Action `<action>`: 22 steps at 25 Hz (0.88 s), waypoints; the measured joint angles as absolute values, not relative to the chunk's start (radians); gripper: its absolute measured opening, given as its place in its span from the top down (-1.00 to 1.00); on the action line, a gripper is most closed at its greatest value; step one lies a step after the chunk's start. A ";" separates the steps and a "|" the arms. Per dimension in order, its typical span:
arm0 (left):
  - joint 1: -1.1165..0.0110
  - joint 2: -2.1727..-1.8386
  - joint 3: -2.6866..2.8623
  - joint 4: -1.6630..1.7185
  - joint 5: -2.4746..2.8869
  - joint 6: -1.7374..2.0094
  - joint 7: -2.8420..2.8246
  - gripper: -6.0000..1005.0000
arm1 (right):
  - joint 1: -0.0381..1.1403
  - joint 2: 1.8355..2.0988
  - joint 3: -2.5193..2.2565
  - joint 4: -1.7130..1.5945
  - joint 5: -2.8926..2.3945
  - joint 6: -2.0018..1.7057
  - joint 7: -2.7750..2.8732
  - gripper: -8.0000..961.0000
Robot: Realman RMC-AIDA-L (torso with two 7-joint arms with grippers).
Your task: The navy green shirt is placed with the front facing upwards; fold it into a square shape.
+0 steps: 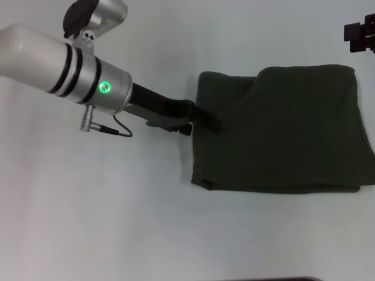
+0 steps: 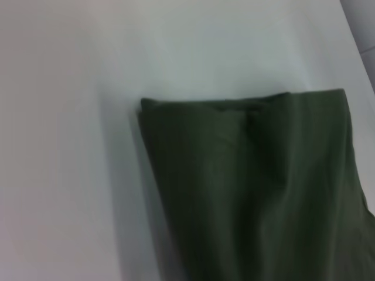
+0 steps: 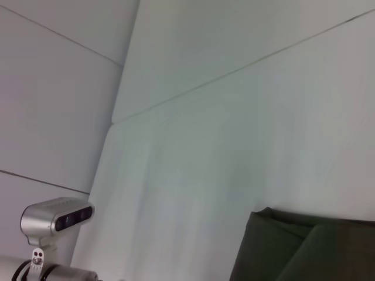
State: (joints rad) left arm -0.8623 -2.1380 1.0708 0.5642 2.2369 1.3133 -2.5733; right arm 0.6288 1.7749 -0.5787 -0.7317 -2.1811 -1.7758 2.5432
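**Left gripper at the folded shirt's left edge**

Head view: the navy green shirt point(image 1: 287, 132) lies folded into a thick, roughly rectangular bundle on the right half of the white counter point(image 1: 105, 211), plain green side up, with an overlapped layer showing along its far edge. The left gripper point(image 1: 205, 120) reaches in from the left and meets the shirt's left edge; its jaws stand apart. The right gripper point(image 1: 360, 34) sits at the far right, well apart from the shirt, its jaws unreadable.

Left wrist view: the shirt point(image 2: 258, 187) fills much of the picture, one folded corner against the counter point(image 2: 70, 146).

Right wrist view: a folded shirt corner point(image 3: 304, 249) and the left arm's camera point(image 3: 55, 218).
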 joint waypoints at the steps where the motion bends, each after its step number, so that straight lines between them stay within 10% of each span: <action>1: -0.865 -2.142 1.071 0.564 2.240 1.298 -2.575 -0.52 | 0.629 1.775 -0.580 -0.732 -2.181 -1.776 2.543 0.04; 22: -0.941 -2.162 1.087 0.484 2.280 1.184 -2.602 -0.52 | 0.624 1.780 -0.572 -0.730 -2.181 -1.777 2.543 0.04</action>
State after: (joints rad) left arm -0.9406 -2.1621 1.0868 0.4844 2.2797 1.1841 -2.6024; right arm 0.6240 1.7805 -0.5719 -0.7301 -2.1812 -1.7767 2.5433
